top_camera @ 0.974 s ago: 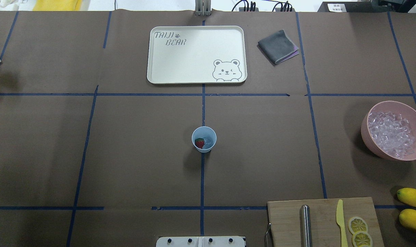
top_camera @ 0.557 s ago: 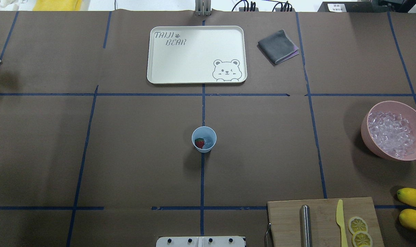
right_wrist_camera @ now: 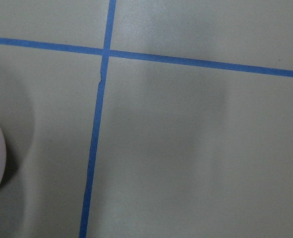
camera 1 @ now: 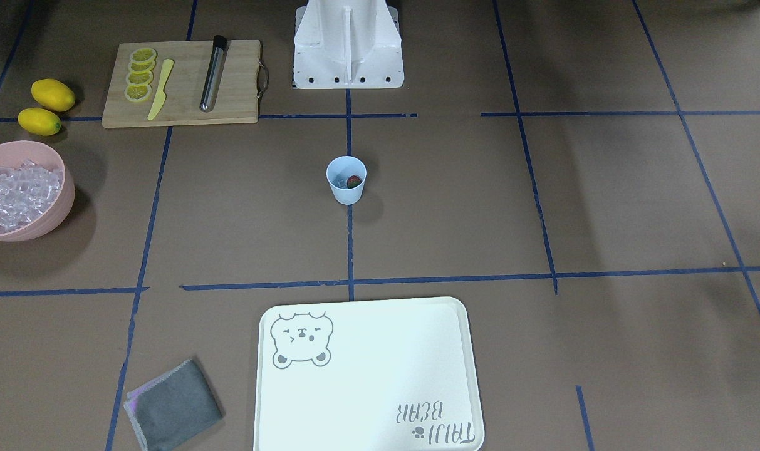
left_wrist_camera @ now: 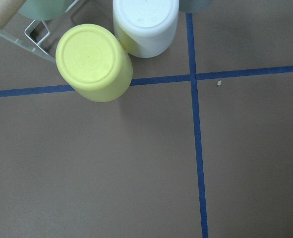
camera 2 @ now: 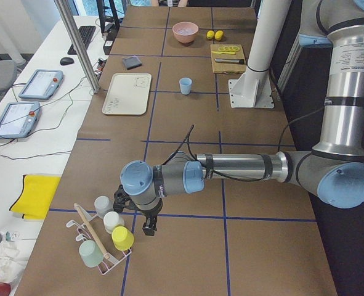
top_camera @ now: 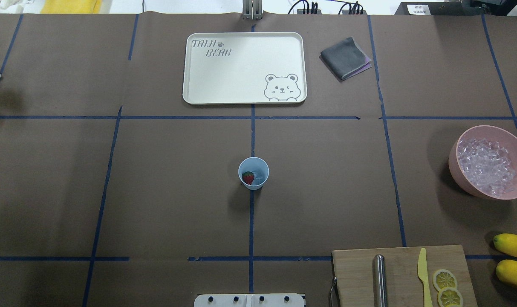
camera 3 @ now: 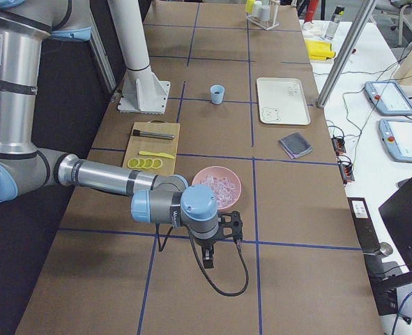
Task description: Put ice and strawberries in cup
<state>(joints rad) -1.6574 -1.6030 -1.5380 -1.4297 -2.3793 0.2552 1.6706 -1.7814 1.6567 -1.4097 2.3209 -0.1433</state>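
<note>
One view, overhead, shows ice in cup.

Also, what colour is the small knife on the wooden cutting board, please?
The small knife is pale yellow, clearest in the front-facing view.

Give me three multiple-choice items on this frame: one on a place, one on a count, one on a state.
1. Where is the strawberry?
A) on the tray
B) in the cup
C) in the pink bowl

2. How many whole lemons lie beside the cutting board?
A) two
B) three
C) five

3. How does the cup stand?
A) on its side
B) upside down
C) upright

Answers:
1 B, the red berry shows inside the rim from overhead.
2 A, two yellow lemons lie together off the board's end.
3 C, its open mouth faces up.
</note>
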